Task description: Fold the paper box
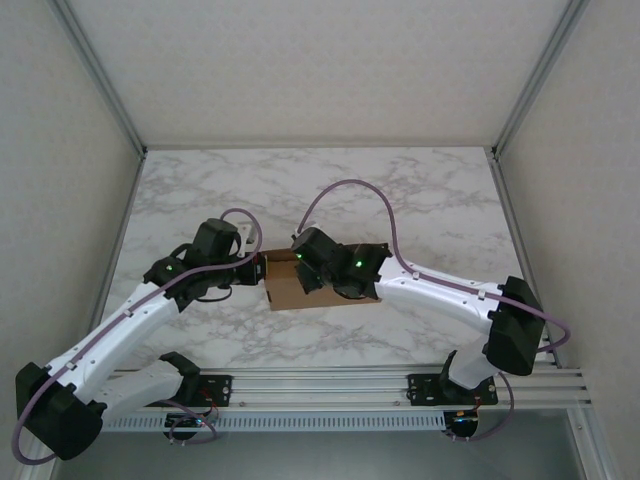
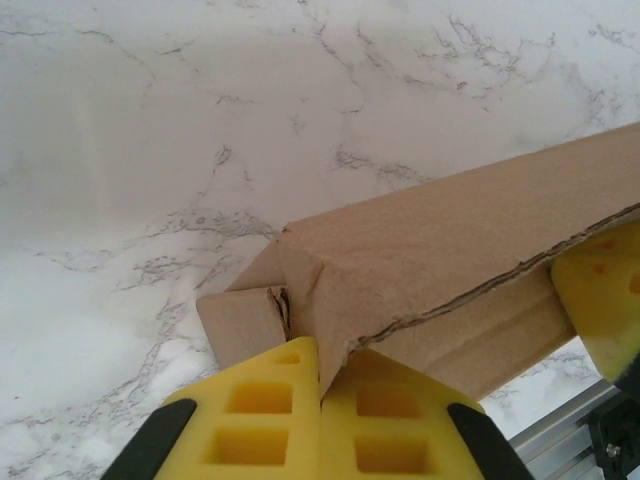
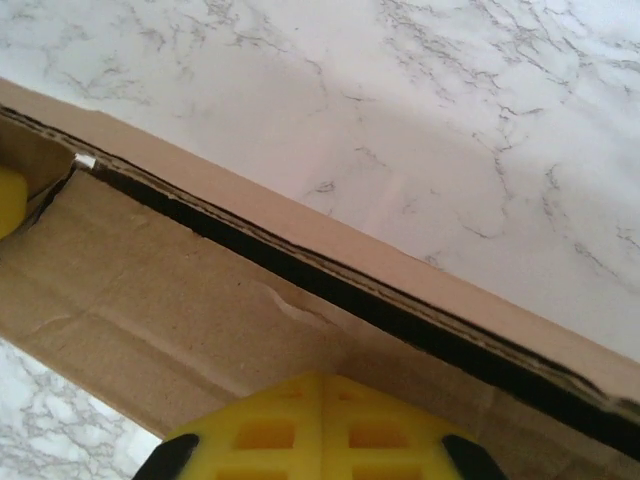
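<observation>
The paper box point(image 1: 285, 290) lies mid-bench point(image 1: 200, 190) between both arms, with its long axis running left to right. Our left pincer point(image 2: 320, 420) sits at the box's left end, clenched on a corner there, and a cardboard edge runs down into the seam between its pads. Our right pincer point(image 3: 322, 430) is clenched with nothing between its fingers. It sits just near of the long far wall, over that wall's inner panel; we cannot tell whether it touches. A dark gap parts the two layers of that wall. The wall lies straight ahead of the right pincer, so we judge the right arm is better placed to press it home.
</observation>
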Robot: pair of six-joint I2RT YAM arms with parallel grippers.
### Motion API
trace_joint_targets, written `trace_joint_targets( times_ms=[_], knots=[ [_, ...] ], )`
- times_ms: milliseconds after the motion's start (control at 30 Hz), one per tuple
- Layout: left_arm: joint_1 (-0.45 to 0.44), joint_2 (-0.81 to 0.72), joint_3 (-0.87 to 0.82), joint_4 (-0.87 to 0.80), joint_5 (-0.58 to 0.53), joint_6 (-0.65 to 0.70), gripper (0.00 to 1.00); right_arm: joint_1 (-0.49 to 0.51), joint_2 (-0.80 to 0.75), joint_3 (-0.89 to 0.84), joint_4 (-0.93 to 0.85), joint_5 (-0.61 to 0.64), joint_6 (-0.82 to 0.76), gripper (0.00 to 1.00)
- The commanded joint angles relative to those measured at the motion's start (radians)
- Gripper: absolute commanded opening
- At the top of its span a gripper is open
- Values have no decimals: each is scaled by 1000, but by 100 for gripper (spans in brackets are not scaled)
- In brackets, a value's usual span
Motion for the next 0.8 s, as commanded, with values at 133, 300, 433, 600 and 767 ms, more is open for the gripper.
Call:
trace_joint_targets(
  times_ms=[133,300,433,600,767],
  knots=[
    [-13,-14,-32,-12,27,-58,2,10,47,-30,-2,75,46,0],
    [-38,-14,-59,21,36,-104,3,9,67,-25,10,66,61,0],
    [-60,-10,-49,23,26,-119,4,10,70,-25,12,57,71,0],
    [-84,-19,-67,17,15,-137,8,10,56,-37,16,74,75,0],
    [-101,-64,-85,12,4,-153,29,17,46,-62,38,89,92,0]
  ],
)
